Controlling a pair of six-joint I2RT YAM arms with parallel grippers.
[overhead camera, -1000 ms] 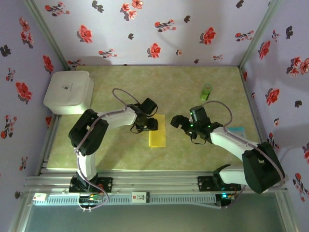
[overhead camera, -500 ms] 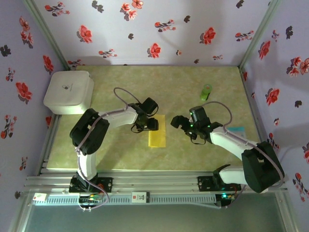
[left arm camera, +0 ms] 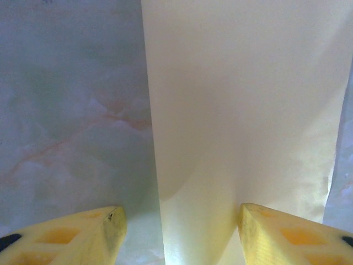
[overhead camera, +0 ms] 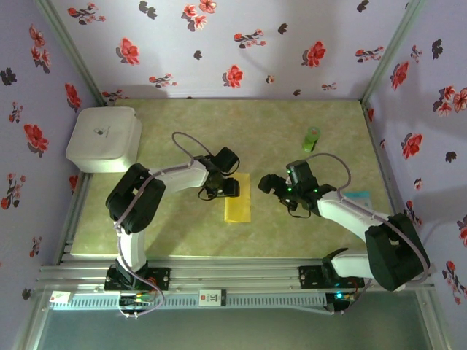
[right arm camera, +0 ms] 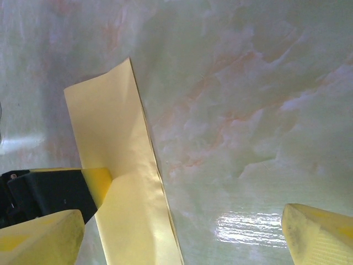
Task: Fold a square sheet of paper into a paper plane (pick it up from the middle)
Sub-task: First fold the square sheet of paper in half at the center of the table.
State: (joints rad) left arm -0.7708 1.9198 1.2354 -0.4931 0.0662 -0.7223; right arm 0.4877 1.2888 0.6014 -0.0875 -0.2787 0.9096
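The sheet of paper (overhead camera: 238, 197), folded into a narrow strip, lies flat on the counter (overhead camera: 182, 226) beneath the left tool (left arm camera: 179, 218), whose jaws stand half apart astride one long edge. The right tool (right arm camera: 182, 221) gapes wide just beside it. Thin, light and limp, the paper likely slides and creases easily, so a mid-edge pinch suits best.

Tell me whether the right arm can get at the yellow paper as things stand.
Probably yes. The right gripper hangs just right of the yellow paper, jaws open, with bare table between. The left gripper is over the paper's far left corner, leaving its right edge free.
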